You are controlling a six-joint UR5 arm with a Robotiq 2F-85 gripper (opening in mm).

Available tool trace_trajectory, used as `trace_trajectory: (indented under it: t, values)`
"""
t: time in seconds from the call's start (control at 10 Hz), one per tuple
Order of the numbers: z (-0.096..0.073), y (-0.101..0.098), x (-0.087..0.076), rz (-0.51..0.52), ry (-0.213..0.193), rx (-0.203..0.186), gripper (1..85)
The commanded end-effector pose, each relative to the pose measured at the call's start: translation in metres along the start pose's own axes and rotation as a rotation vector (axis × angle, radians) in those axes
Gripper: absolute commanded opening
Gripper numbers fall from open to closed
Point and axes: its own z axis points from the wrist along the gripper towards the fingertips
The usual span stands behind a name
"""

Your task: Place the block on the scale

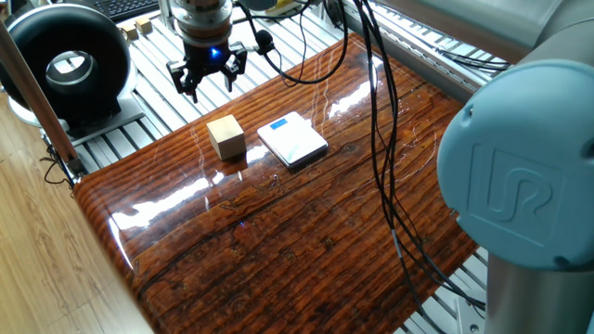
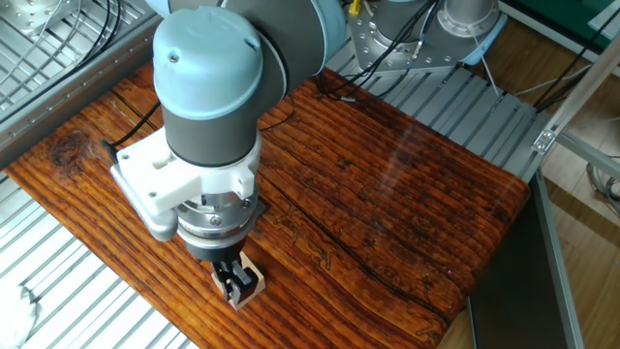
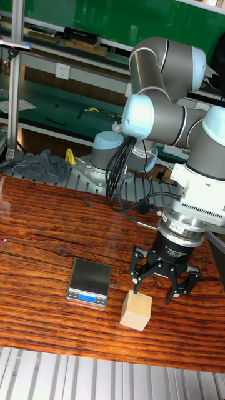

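Note:
The block (image 1: 225, 136), a small tan wooden cube, rests on the glossy wooden table (image 1: 278, 232), just left of the scale (image 1: 292, 140), a flat white pad with a blue mark. My gripper (image 1: 212, 85) hovers open beyond the block, apart from it, with nothing between its fingers. The tall fixed view shows the gripper (image 3: 161, 287) just above and right of the block (image 3: 136, 310), with the scale (image 3: 89, 282) to the block's left. In the other fixed view the gripper (image 2: 235, 281) covers most of the block (image 2: 255, 282), and my arm hides the scale.
A black round device (image 1: 65, 65) and a keyboard (image 1: 130, 7) sit at the far left on the slatted metal frame. Black cables (image 1: 376, 121) hang across the table's right half. My arm's large blue-grey joint (image 1: 520, 186) fills the right foreground.

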Motion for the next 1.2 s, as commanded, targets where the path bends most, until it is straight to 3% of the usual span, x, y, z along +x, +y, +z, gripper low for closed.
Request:
trace_trajectory:
  t: [0.0, 0.2, 0.3, 0.6, 0.9, 1.1]
  values:
    - [-0.001, -0.001, 0.001, -0.005, 0.006, 0.001, 61.7]
    - [0.002, -0.002, 0.004, 0.006, 0.032, 0.001, 62.0]
    - [0.006, -0.002, 0.013, 0.004, 0.09, -0.003, 62.0]
    - [0.014, -0.008, 0.032, -0.072, 0.2, 0.003, 62.0]
    - [0.022, -0.009, 0.031, -0.097, 0.205, 0.004, 62.0]
    - [0.025, 0.006, 0.029, -0.072, 0.212, -0.055, 64.7]
